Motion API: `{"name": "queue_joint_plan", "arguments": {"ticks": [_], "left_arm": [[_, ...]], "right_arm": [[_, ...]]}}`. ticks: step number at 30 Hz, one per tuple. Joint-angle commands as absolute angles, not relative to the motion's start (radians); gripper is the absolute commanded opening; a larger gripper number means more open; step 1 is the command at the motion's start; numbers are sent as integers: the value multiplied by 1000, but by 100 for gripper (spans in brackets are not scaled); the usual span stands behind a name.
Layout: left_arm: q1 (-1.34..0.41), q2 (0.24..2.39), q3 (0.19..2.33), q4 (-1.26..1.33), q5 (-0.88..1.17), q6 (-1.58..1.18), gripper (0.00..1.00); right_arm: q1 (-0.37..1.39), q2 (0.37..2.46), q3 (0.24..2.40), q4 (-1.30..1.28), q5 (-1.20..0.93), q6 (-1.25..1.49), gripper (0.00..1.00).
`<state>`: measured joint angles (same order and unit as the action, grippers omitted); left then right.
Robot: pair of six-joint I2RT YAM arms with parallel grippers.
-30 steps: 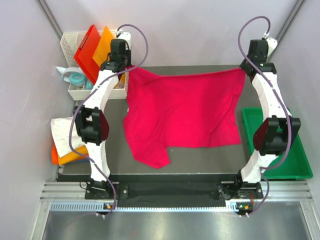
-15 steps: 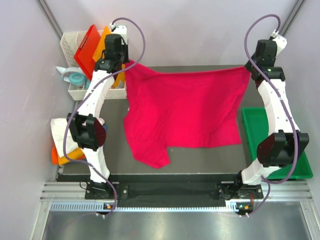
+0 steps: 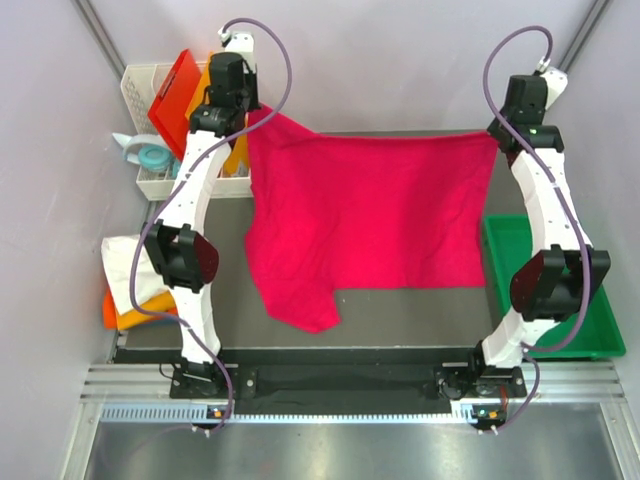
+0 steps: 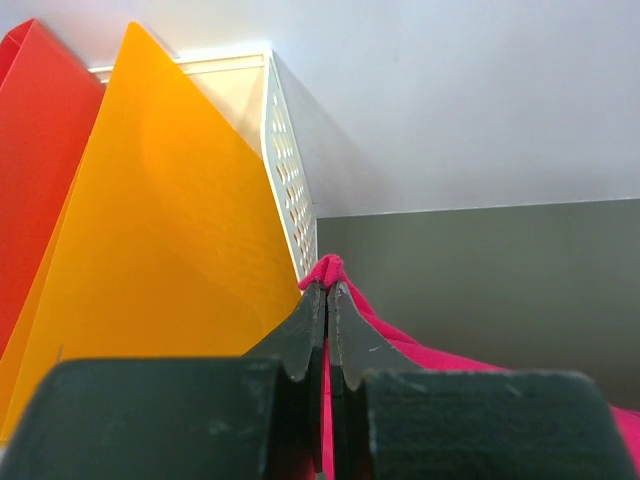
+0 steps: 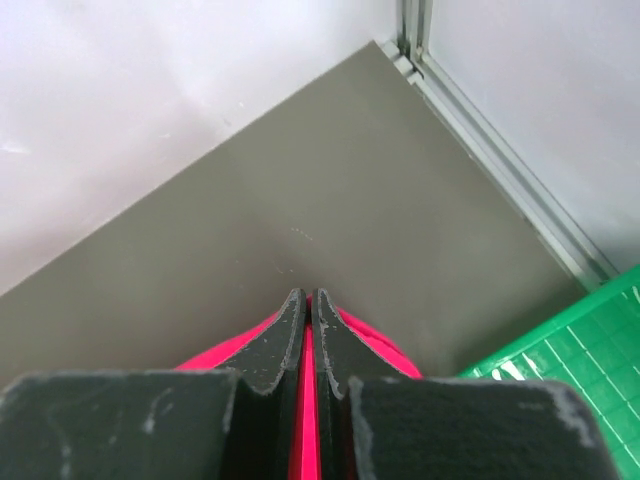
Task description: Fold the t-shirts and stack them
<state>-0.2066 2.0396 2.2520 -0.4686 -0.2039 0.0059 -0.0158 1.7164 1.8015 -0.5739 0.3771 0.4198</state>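
Fabric of the large crimson-pink cloth t-shirt (image 3: 370,220) spans left-right over the dark table (image 3: 410,312); left claw (image 4: 327,297) and right claw (image 5: 308,302) clench its far corners, sleeve pointing near.

Crimson t-shirt (image 3: 370,220), wrist views: only a pinched edge shows; the remainder is behind the fingers (image 4: 300,345) or cut by the lower frame edge.
Left gripper (image 4: 327,290), right gripper (image 5: 305,297), top view: fingertips concealed under the wrist housings.
White t-shirt (image 3: 120,260): right side covered by the left arm (image 3: 195,190).
Orange t-shirt (image 3: 125,315): mostly under the white one.
Green tray (image 3: 503,262): partly behind the right arm (image 3: 545,195).
White basket (image 3: 138,90), contents: partly behind the left arm.
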Motion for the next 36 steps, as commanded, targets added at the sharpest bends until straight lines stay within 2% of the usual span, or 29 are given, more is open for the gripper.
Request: {"name": "queue_joint_plan", "arguments": {"ticks": [1,12,29,36], "left_arm": [[-207,1935,2251,-442,-225,2,0],[-212,1956,2183,-393,-233,3,0],[-213,2226,2401,-351,-239,41,0],[-213,2217,2402,-405,-232,17,0]], "right_arm": [[-14,1550,1793,-522,411,399,0],[-14,1577,1706,-466,413,382,0],[-17,1937,2006,-489,419,371,0],[-15,1951,2007,-502,410,382,0]]}}
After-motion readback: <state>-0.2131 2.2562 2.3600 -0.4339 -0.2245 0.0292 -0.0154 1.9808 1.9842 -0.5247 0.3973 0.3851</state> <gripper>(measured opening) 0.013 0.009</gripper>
